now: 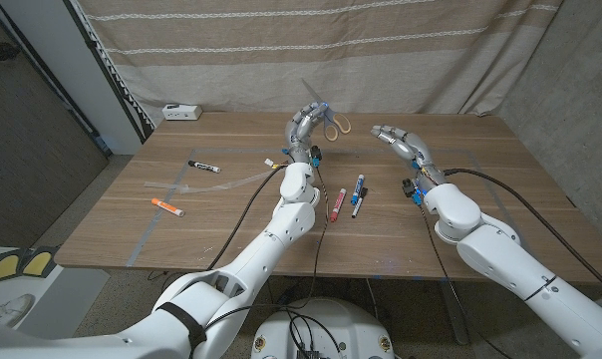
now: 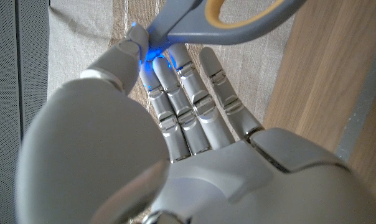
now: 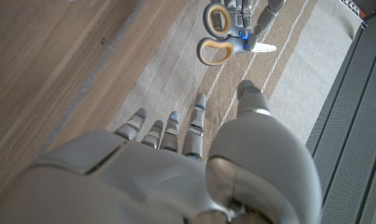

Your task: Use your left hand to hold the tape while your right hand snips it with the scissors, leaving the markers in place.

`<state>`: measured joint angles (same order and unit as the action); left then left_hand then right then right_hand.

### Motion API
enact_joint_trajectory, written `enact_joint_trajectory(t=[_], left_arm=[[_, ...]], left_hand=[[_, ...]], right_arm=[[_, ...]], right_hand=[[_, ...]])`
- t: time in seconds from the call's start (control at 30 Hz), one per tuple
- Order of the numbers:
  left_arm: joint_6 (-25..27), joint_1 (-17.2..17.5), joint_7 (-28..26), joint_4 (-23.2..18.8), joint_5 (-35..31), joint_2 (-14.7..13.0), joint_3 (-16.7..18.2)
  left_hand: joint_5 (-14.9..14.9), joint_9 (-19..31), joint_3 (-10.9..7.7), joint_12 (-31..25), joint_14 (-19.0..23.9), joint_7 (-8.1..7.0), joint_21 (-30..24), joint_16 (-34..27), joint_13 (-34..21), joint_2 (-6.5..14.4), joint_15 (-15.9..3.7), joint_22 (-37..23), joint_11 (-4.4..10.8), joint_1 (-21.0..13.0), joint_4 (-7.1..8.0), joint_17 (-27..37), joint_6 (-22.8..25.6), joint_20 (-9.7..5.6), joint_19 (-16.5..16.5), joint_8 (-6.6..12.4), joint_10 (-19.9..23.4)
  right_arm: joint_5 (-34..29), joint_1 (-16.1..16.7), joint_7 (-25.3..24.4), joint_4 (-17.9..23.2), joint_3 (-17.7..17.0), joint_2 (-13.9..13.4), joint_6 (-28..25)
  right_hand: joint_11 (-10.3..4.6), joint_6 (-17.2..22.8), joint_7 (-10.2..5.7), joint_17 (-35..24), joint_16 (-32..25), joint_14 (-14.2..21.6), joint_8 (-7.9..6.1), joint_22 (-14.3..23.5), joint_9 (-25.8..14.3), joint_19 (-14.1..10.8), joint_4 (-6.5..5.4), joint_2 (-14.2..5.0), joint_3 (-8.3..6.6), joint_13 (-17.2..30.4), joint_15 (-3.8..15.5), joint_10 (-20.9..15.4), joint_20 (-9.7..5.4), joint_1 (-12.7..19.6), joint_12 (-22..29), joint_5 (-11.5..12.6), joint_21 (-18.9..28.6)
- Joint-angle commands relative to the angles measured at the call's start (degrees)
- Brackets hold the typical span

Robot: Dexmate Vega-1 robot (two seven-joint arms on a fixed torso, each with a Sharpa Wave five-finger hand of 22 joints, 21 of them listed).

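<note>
Head view, left to right: a wooden desk (image 1: 460, 214) carries a strip of clear tape (image 1: 196, 184) lying flat near its left side, with a black marker (image 1: 203, 166) just behind it and an orange marker (image 1: 166, 206) in front of it. Further right, the left hand (image 1: 305, 130) is raised at the middle back of the desk and holds the scissors (image 1: 330, 122) near the pivot, blades pointing up and left, tan-lined handles hanging to the right. Below it, three more markers (image 1: 348, 197) lie side by side near the desk's middle. On the right, the right hand (image 1: 399, 139) hovers with fingers spread and apart, holding nothing, close to the scissors but not touching them. Left wrist view confirms the pinch: thumb and fingertips (image 2: 133, 38) close on the grey plastic beside the handle loop. Right wrist view shows the empty right hand (image 3: 175, 149) reaching toward the scissors (image 3: 224, 34). The scissors look rigid, light and smooth, likely slippery at the blades, so the handle loops seem the safest place to take them. The tape looks thin, limp and sticky, and probably wants lifting by a free end and holding taut. It lies untouched, well apart from both hands.
</note>
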<state>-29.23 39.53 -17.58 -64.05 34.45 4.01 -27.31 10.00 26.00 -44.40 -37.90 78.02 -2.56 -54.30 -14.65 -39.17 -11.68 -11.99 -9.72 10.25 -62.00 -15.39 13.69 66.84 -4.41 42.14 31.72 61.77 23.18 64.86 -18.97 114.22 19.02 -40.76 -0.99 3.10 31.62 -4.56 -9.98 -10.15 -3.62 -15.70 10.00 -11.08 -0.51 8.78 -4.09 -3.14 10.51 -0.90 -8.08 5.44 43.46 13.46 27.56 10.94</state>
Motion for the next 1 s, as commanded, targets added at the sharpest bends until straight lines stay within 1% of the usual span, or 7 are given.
enact_joint_trajectory(t=[0.03,0.17,0.33,0.57,0.67,0.87,1.0], left_arm=[[0.5,-0.2,1.2,0.1,0.7,0.0,-0.2],[0.2,-0.2,1.9,0.3,0.9,0.0,-0.3],[0.4,0.0,2.1,-0.1,1.0,0.0,-0.4],[0.1,0.2,2.9,-0.4,1.0,0.0,-0.7],[0.1,0.3,3.0,-0.7,1.0,0.0,-0.8],[-0.2,0.4,3.2,-0.7,0.9,0.2,-0.9],[-0.3,0.6,3.8,-1.0,1.3,0.3,-1.0]], left_hand=[[0.2,6.9,-5.75,-0.1,1.2,1.18,-0.4,-0.2,-0.2,1.0,-1.11,-0.3,0.91,-0.4,5.14,0.3,2.1,-4.87,-0.4,2.13,0.4],[0.2,6.9,-5.78,-0.1,1.3,1.25,-0.4,-0.3,-0.2,1.0,-1.12,-0.3,0.62,-0.5,5.11,0.3,1.8,-4.89,-0.4,2.05,0.3],[0.2,7.0,-5.84,0.0,1.2,1.40,-0.4,-0.2,-0.2,1.0,-1.12,-0.2,0.59,-0.5,5.08,0.2,1.9,-4.86,-0.5,2.08,0.2],[0.2,7.0,-5.89,-0.1,1.1,1.40,-0.5,-0.2,-0.3,1.0,-1.10,-0.2,0.55,-0.5,5.12,0.2,1.8,-4.80,-0.5,1.99,0.2],[0.2,7.0,-5.92,0.0,1.2,1.50,-0.5,-0.2,-0.2,1.0,-1.09,-0.2,0.47,-0.5,5.09,0.2,1.9,-4.79,-0.6,1.98,0.1],[0.2,7.0,-5.96,0.0,1.1,1.50,-0.6,-0.2,-0.1,1.0,-1.10,-0.2,0.42,-0.5,5.09,0.2,1.8,-4.69,-0.5,1.93,0.2],[0.2,7.0,-5.98,-0.1,1.1,1.38,-0.6,-0.2,-0.3,1.0,-1.11,-0.2,0.39,-0.5,5.09,0.2,1.9,-4.68,-0.6,1.94,0.1]], right_arm=[[-1.4,-0.8,1.0,2.0,0.6,-1.7,-3.4],[-3.0,-1.2,1.1,2.5,1.0,-2.7,-4.2],[-2.8,-1.2,0.6,2.8,1.0,-2.2,-4.9],[-5.7,-1.4,-0.4,4.2,1.7,-3.3,-6.7],[-6.8,-1.4,-0.6,4.8,2.0,-3.6,-7.2],[-7.5,-0.8,-1.4,5.6,1.8,-3.5,-8.2],[-9.7,-0.2,-4.5,6.1,2.3,-2.1,-8.6]], right_hand=[[1.07,0.0,-1.13,-0.1,-0.2,0.2,0.31,0.2,-0.2,0.9,-0.52,-0.15,0.31,0.2,-4.10,0.8,0.23,0.8,-0.6,0.4,-0.2],[1.64,0.1,-1.34,-0.1,0.0,-0.4,0.55,0.2,-0.2,1.9,-0.68,-0.27,0.44,0.2,-4.98,1.7,0.68,0.8,-1.0,0.4,-0.4],[1.88,0.8,-1.63,-0.2,0.2,-1.4,0.49,0.2,-0.2,2.6,-0.94,-0.58,0.53,0.2,-5.05,2.7,0.90,0.8,-1.4,0.4,-0.5],[2.11,1.7,0.23,-0.2,0.3,-2.3,0.49,0.2,-0.2,3.0,-1.11,-0.95,0.60,0.2,-4.75,3.9,1.16,0.9,-1.7,0.4,-0.4],[2.23,1.7,0.42,-0.2,0.4,-3.0,0.66,0.3,-0.2,3.9,-1.11,-1.10,0.61,0.2,-4.70,4.6,1.57,1.0,-1.9,0.4,-0.6],[2.12,1.6,1.26,-0.2,0.4,-3.5,0.88,0.3,-0.1,4.1,-1.13,-1.43,0.54,0.2,-4.72,5.6,1.54,1.3,-2.2,0.4,-0.5],[2.14,1.0,1.90,-0.2,0.2,-3.4,1.27,0.3,-0.1,3.9,-1.08,-1.70,0.45,0.2,-4.35,5.9,1.50,1.6,-2.2,0.5,-0.3]])
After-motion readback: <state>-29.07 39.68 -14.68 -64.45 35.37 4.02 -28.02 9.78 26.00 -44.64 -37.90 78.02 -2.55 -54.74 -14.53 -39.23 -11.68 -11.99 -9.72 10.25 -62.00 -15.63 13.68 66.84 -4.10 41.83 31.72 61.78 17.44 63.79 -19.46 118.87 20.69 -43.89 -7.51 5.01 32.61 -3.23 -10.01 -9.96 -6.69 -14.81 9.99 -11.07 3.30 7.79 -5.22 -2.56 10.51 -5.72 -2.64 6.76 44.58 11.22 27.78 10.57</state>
